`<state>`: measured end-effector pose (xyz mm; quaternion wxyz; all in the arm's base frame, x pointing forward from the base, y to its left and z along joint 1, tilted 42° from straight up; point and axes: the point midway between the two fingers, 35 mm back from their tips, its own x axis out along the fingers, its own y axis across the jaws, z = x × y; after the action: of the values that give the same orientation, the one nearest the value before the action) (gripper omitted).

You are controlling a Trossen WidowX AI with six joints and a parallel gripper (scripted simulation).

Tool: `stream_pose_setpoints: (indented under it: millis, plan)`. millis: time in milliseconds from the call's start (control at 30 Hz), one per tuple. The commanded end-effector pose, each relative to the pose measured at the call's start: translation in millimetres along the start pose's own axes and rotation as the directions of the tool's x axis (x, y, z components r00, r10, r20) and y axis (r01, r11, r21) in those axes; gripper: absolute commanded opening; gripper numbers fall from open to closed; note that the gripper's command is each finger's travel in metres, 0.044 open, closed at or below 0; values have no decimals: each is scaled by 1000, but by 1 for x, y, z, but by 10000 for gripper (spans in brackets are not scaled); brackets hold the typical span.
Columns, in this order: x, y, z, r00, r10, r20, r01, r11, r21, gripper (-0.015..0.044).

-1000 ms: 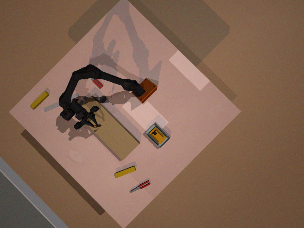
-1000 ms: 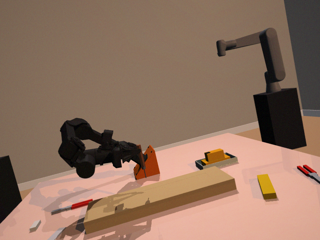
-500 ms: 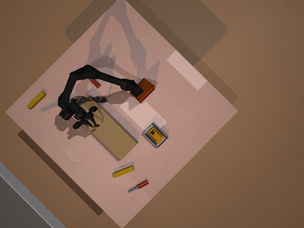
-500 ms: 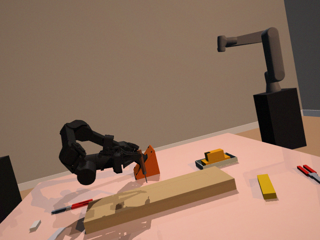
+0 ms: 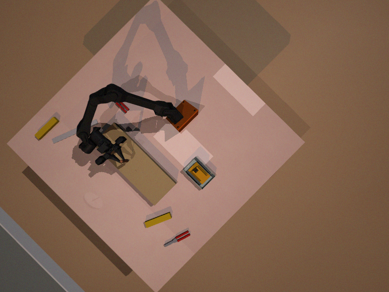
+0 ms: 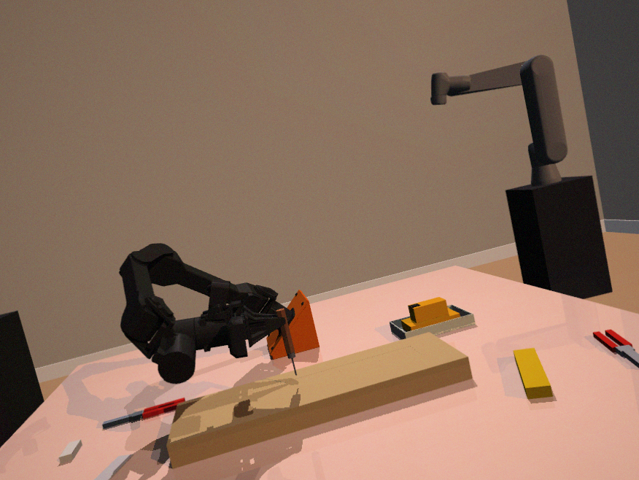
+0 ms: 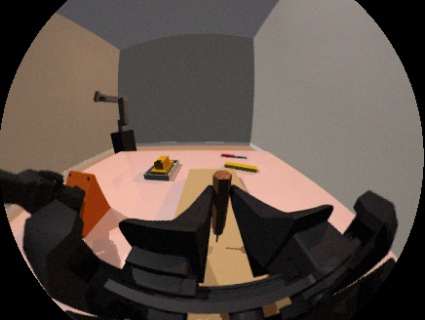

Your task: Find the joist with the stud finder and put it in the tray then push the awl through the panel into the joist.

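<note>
Orange against grey, the finder (image 5: 204,176) (image 6: 430,311) (image 7: 162,165) sat in the tray (image 5: 211,179) (image 6: 438,329) (image 7: 157,177), so that part looked done. The gripper (image 5: 123,160) (image 6: 282,321) (image 7: 220,188) was nearly closed, pinching the awl (image 5: 125,160) (image 6: 287,333) (image 7: 220,205) near-upright above the panel (image 5: 147,177) (image 6: 356,374) (image 7: 229,270). Only the single straight push into the joist seemed left.

Yellow bars: two (image 5: 157,219) (image 6: 532,373) (image 7: 241,167), lying apart.
Red-handled tools: two (image 5: 183,235) (image 6: 612,341) (image 7: 228,155), on the table.
Grey arm: it stands on a black pedestal (image 6: 573,237) (image 7: 124,140).
</note>
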<state>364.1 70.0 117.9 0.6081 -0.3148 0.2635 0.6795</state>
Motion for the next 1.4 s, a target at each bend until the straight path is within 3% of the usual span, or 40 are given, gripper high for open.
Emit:
stream_pose_setpoints:
  millis: [0, 567, 1367]
  plan:
    - [3, 1, -6, 1000, 6, 2, -6, 1000, 0, 0]
    - [6, 1, -32, 1000, 6, 1, -6, 1000, 0, 0]
    - [6, 1, -32, 1000, 6, 1, -6, 1000, 0, 0]
